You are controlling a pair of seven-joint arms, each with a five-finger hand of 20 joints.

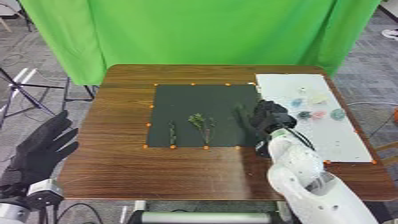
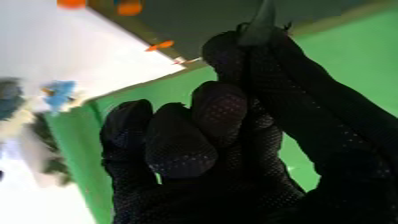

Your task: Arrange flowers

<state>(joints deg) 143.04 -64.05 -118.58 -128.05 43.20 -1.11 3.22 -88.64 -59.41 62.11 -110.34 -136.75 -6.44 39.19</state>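
In the head view my right hand is at the seam between the dark mat and the white sheet, pinching a green leaf that extends over the mat. The right wrist view has the leaf held between the thumb and a finger of the right hand, the other fingers curled. A thin green sprig and a branching leafy stem lie apart on the mat. Several blue, pink, white and teal flowers rest on the white sheet. My left hand is open beyond the table's left side.
Small orange markers line the mat's edges. The brown table extends around both sheets. Behind it hangs a green curtain. A tripod stands on the floor at the left.
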